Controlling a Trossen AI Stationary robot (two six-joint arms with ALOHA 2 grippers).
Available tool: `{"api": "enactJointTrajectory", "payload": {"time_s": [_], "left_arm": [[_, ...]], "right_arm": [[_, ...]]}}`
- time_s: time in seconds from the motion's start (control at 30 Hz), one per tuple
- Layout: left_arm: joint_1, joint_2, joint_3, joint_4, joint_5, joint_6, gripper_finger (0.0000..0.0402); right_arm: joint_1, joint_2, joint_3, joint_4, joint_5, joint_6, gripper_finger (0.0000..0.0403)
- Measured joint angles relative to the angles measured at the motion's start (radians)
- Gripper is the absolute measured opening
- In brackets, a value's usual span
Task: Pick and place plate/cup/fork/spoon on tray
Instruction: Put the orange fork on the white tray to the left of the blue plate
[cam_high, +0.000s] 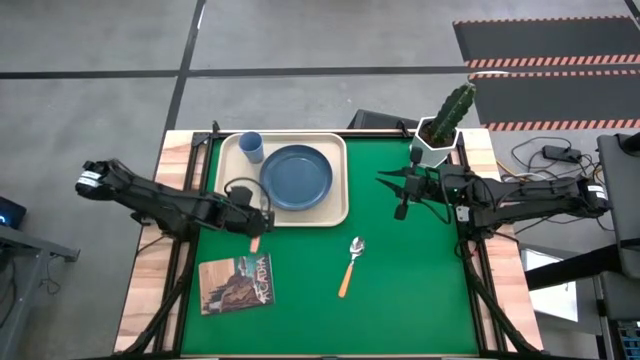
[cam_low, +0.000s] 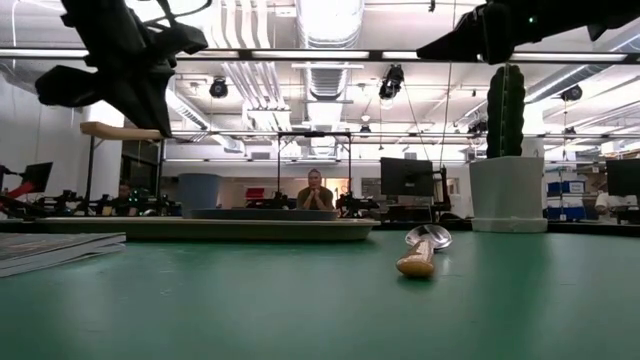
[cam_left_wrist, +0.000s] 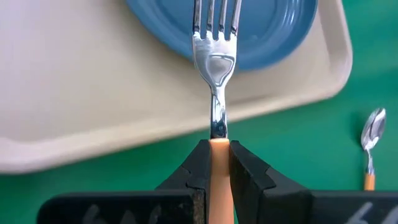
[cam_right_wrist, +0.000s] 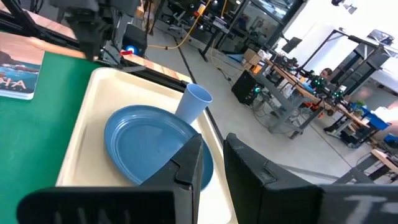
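1. The left gripper (cam_left_wrist: 216, 163) pinches the fork (cam_left_wrist: 216, 74) by its orange handle, above the near edge of the tray (cam_high: 230, 165), tines reaching over the plate (cam_high: 297, 177).
2. The right gripper (cam_right_wrist: 212, 163) hovers over the green table (cam_high: 400, 290) near the cactus pot (cam_high: 443, 135), fingers slightly apart and empty.
3. The plate and cup (cam_high: 251, 146) sit in the tray; the spoon (cam_high: 351, 264) lies on the mat, well apart from the booklet (cam_high: 236, 283).
4. A person (cam_low: 316, 190) sits in the room beyond.
5. The booklet's lettering is too small to read fully.
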Motion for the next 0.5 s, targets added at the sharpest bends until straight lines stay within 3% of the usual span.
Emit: {"api": "enactJointTrajectory", "payload": {"time_s": [0.5], "left_arm": [[0.335,-0.128,-0.082,-0.096,0.005,0.226,0.0017]], "right_arm": [[0.0,-0.009,0.0,-0.011,0.0,0.001,0.0054]]}}
